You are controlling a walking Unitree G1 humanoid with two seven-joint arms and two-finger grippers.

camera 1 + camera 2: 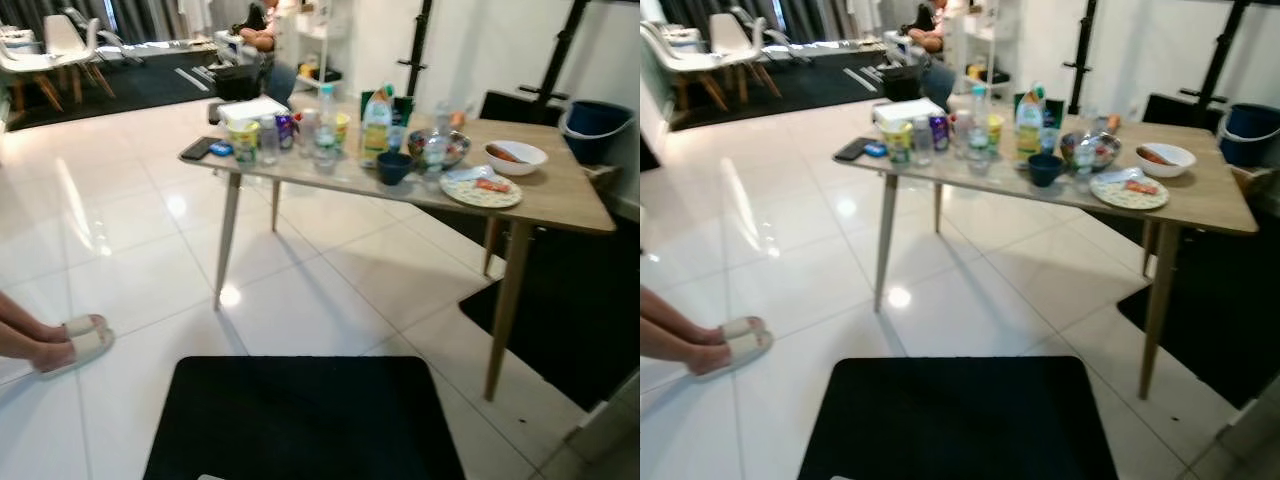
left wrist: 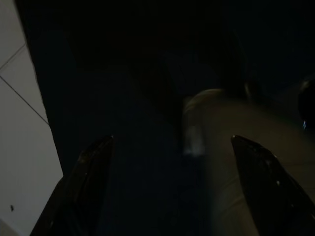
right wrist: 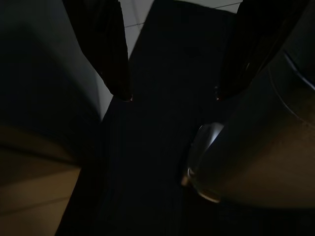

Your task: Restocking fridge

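- The left gripper [image 2: 167,187] hangs low at the robot's side, pointing down at a black mat [image 1: 300,420] on the floor; its two black fingers [image 2: 86,182] stand wide apart with nothing between them (the wrist view is very dark, with a strip of white tile at one edge).
- The right gripper [image 3: 170,96] also hangs idle over the same mat, fingers spread and empty.
- The groceries sit well ahead of the robot on a wooden table [image 1: 560,200], clustered toward its far-left end: a green-labelled bottle [image 1: 376,125], a clear water bottle [image 1: 325,125], a can [image 1: 284,130] and a yellow-lidded tub [image 1: 243,138].
- Beside them stand a dark cup [image 1: 393,167], a metal bowl [image 1: 438,148], a white bowl [image 1: 516,157] and a patterned plate [image 1: 481,190].
- A phone [image 1: 197,149] lies at the table's left corner.
- A person's sandalled feet [image 1: 75,340] rest on the white tiles at the left.
- A blue bucket [image 1: 597,125] stands behind the table.
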